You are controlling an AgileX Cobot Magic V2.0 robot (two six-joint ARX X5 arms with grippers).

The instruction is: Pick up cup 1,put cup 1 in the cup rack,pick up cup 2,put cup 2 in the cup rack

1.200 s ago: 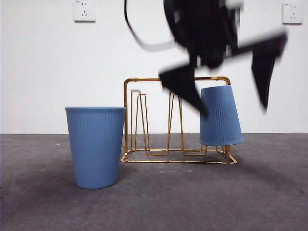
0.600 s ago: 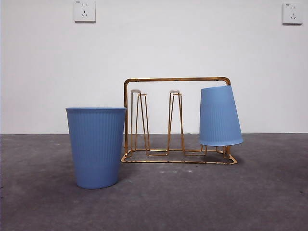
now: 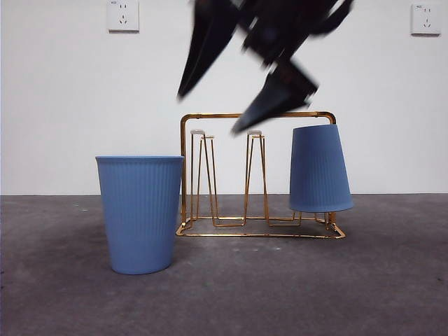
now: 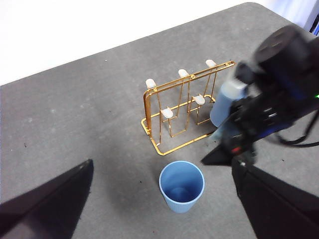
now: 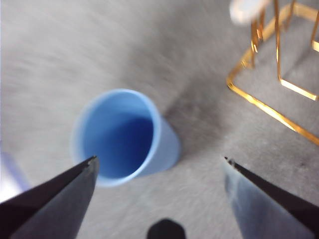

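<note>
One ribbed blue cup [image 3: 140, 213] stands upright on the table, left of the gold wire cup rack [image 3: 255, 116]. A second blue cup [image 3: 320, 168] hangs upside down on the rack's right end. My right gripper [image 3: 208, 112] is blurred and open, high over the rack's left half, touching nothing. Seen from the right wrist, the upright cup [image 5: 119, 139] lies below, between the open right gripper [image 5: 160, 159] jaws, with the rack [image 5: 269, 107] off to one side. My left gripper [image 4: 162, 164] hangs open and high over the cup [image 4: 182, 185] and rack [image 4: 169, 112].
The table is a dark grey mat [image 3: 280, 294] in front of a white wall with two sockets [image 3: 122, 15]. In the left wrist view the right arm [image 4: 279, 84] covers part of the hung cup [image 4: 224, 102].
The gripper left the hung cup and rose out of the front view. The other one, my right, is now at the top, further left over the rack. Neither cup moved.
</note>
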